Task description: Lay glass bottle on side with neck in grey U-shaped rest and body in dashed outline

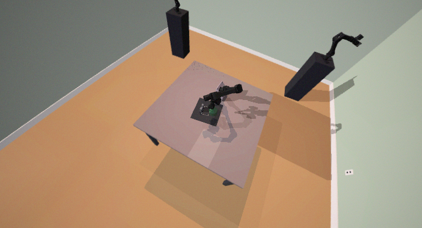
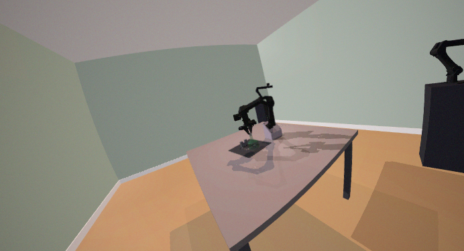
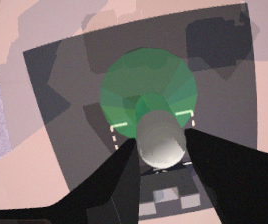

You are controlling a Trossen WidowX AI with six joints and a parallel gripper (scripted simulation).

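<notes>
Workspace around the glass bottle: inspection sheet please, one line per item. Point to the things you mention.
Surface: pinkish table (image 1: pixel 171 112) (image 2: pixel 235 197), dark square mat (image 1: pixel 196 116) (image 2: pixel 249 154) (image 3: pixel 225 95) on it.
Glass bottle (image 1: pixel 213 111) (image 2: pixel 253 141) (image 3: pixel 150 70): green body, pale top; not lying on its side.
Grey rest (image 2: pixel 243 144) (image 3: pixel 165 194): on the mat, bottle neck not in it.
Dashed outline (image 3: pixel 193 120): on the mat, partly hidden by the bottle.
Clutter: nothing seen.
Gripper (image 2: pixel 251 135) (image 3: pixel 161 140): shut on the bottle's pale top.
Cables: nothing seen.
Surroundings: two further arms on dark pedestals (image 1: pixel 180 33) (image 2: pixel 446 123), orange floor, green walls.
</notes>
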